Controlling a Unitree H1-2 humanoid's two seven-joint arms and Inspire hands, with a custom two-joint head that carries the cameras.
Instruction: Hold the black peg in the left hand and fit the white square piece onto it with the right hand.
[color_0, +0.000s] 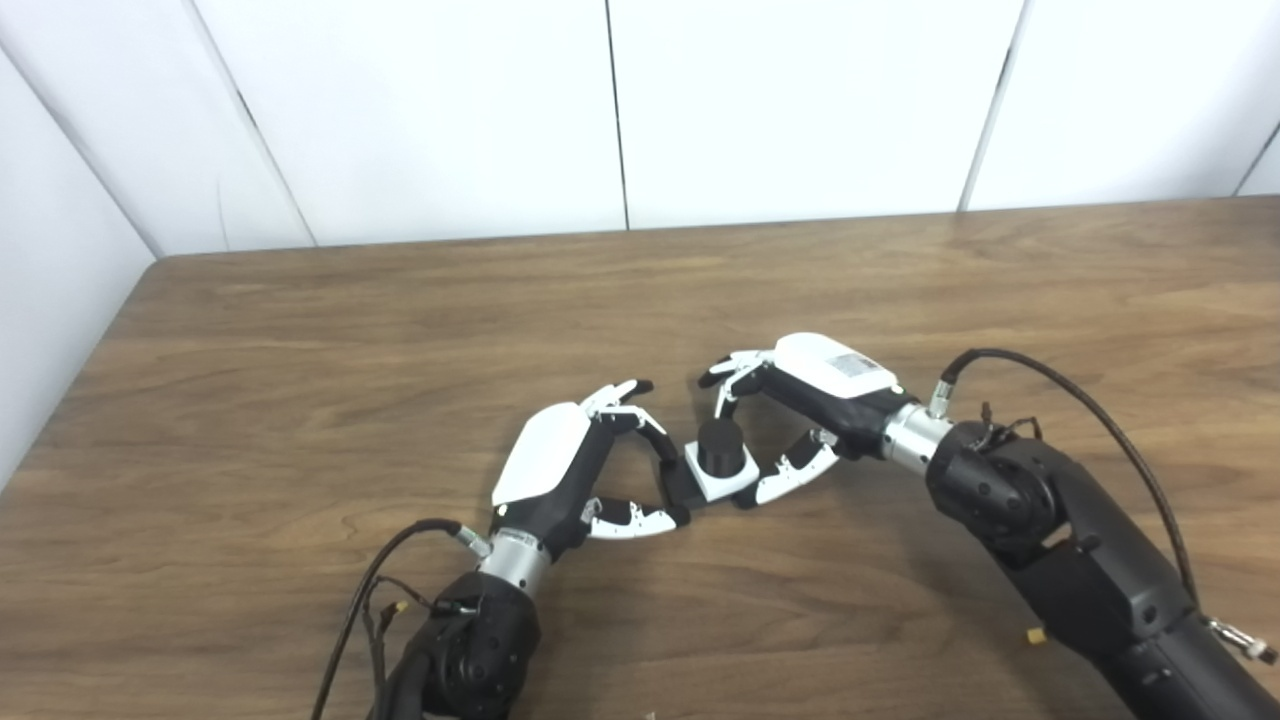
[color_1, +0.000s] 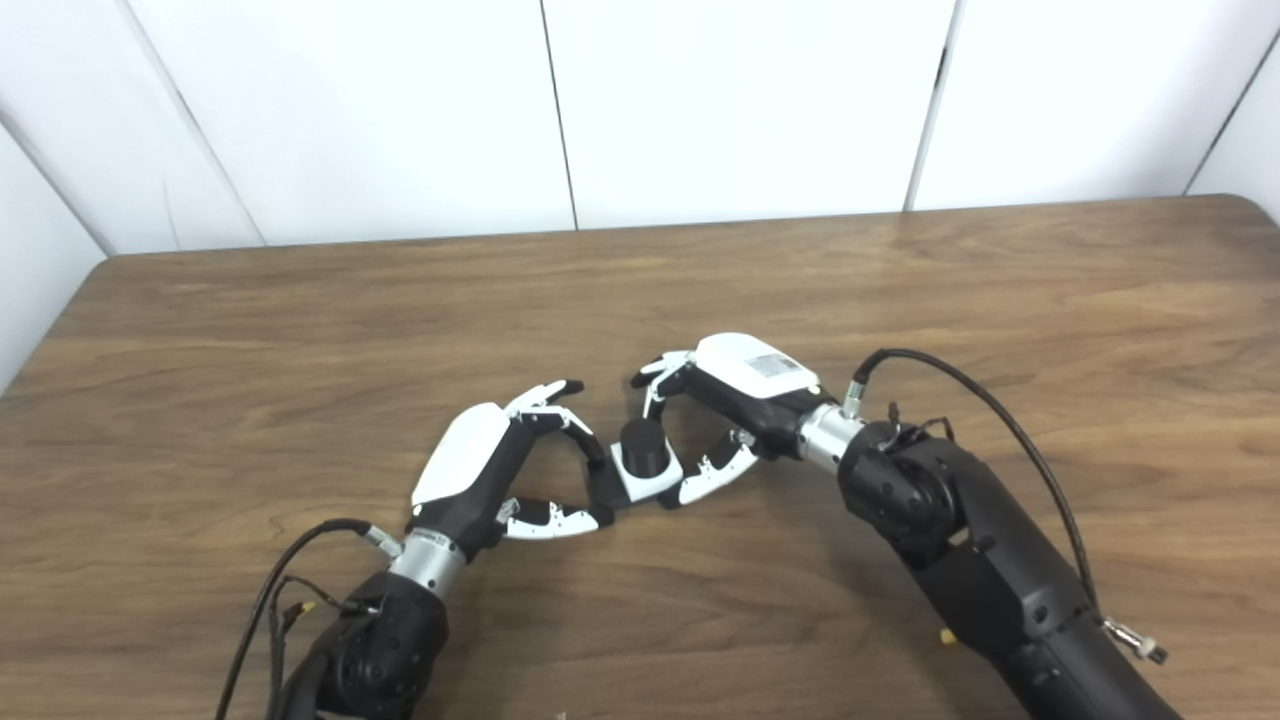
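The black peg (color_0: 719, 446) stands up through the white square piece (color_0: 724, 484), low over the table between my two hands. My left hand (color_0: 570, 465) comes in from the left; its fingers and thumb are spread around a black part at the piece's left edge, which looks like the peg's base. My right hand (color_0: 805, 400) comes in from the right. Its thumb (color_0: 790, 476) touches the white piece's right side and its fingers (color_0: 730, 378) curl down behind the peg. The pair also shows in the right eye view (color_1: 645, 460).
The wooden table (color_0: 400, 330) runs back to white wall panels (color_0: 620, 110). Its left edge lies near the left wall. A black cable (color_0: 1090, 410) loops over my right forearm, another (color_0: 360, 600) beside my left wrist.
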